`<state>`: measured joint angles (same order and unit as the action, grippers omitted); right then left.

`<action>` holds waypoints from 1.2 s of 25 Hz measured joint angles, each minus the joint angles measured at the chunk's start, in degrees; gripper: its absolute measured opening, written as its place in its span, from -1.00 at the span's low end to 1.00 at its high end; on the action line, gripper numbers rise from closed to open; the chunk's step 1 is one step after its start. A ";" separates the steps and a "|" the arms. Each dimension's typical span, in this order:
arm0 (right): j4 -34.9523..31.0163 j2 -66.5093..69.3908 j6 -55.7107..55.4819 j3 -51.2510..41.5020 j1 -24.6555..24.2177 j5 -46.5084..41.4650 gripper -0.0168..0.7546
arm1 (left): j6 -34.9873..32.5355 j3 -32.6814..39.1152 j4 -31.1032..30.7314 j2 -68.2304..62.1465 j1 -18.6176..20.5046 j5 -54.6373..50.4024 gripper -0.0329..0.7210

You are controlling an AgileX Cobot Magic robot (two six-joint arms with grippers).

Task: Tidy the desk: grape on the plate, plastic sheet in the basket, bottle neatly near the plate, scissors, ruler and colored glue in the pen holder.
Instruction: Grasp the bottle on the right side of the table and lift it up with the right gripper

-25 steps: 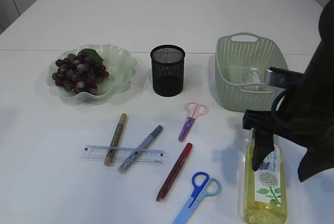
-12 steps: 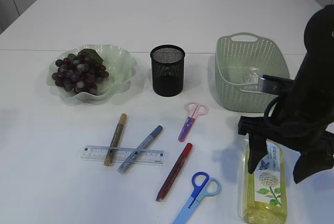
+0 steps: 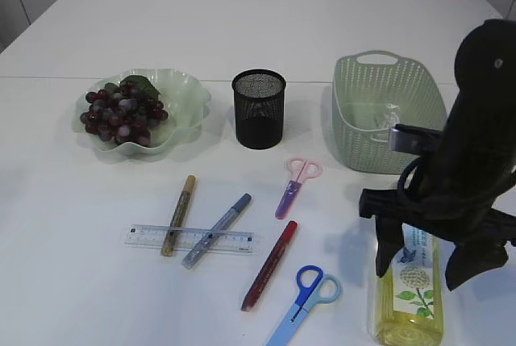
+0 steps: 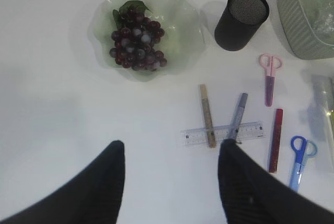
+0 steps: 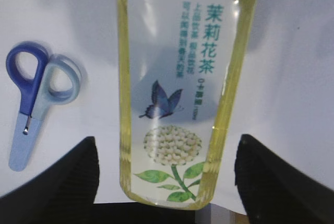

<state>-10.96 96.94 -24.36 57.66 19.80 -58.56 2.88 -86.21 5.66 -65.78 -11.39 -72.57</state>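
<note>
The yellow-tea bottle lies flat at the front right. My right gripper stands open astride its lower end, with a gap on each side. Grapes rest on the green plate. The clear plastic sheet lies in the basket. Pink scissors, blue scissors, the ruler and gold, silver-blue and red glue pens lie in front of the black mesh pen holder. My left gripper hangs open above bare table.
The blue scissors lie just left of the bottle. The gold and silver-blue glue pens cross over the ruler. The table's front edge runs close in front of the bottle's base.
My right arm has come down a little over the bottle, and its open fingers straddle it. Nothing on the table has moved.
</note>
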 joint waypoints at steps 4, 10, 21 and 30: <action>-0.63 1.48 0.00 0.00 0.84 0.24 0.67 | 0.00 0.00 0.00 0.00 0.00 0.00 0.19; -0.36 1.74 0.09 0.00 0.84 0.33 0.67 | 0.00 0.00 -0.17 0.00 0.00 0.00 0.19; 0.67 3.31 -0.59 0.00 0.84 -0.03 0.67 | 0.00 0.03 -0.26 0.00 0.00 0.00 0.19; 0.67 5.30 -0.74 0.19 0.84 -0.31 0.67 | 0.00 0.03 -0.39 0.00 0.00 0.00 0.19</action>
<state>-10.29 102.24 -25.10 57.86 20.65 -58.87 2.88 -86.18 5.27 -65.78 -11.39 -72.57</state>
